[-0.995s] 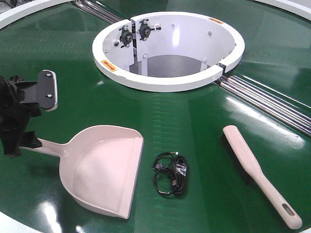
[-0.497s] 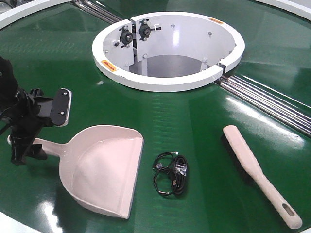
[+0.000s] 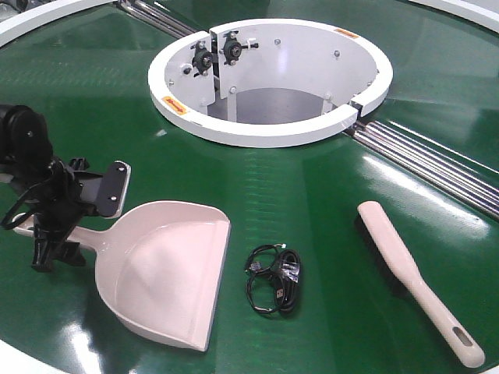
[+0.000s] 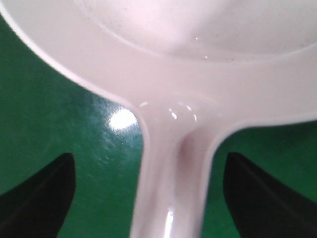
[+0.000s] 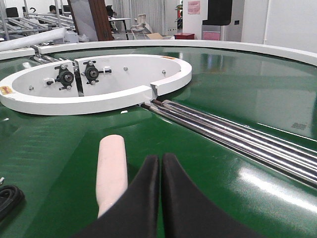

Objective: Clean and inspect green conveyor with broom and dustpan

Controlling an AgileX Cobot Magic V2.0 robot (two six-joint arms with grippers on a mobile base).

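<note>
Item, dustpan point(image 3: 160, 269): light, stiff, glossy plastic, we judge slippery; on the green conveyor point(image 3: 312, 202), best taken at its handle point(image 4: 171, 158). We log the left gripper point(image 4: 153, 196) spread wide astride that handle, the right gripper point(image 5: 160, 168) closed empty, well apart from the dustpan.

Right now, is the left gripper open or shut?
Open: left gripper fingers flank the dustpan handle, green conveyor visible in both gaps.

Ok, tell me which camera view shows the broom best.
The exterior front-facing view: the whole broom lies on the green conveyor, brush head to slotted handle end. The right wrist view catches only its rounded end, partly behind the right pincer. The left wrist view shows none of it.
</note>
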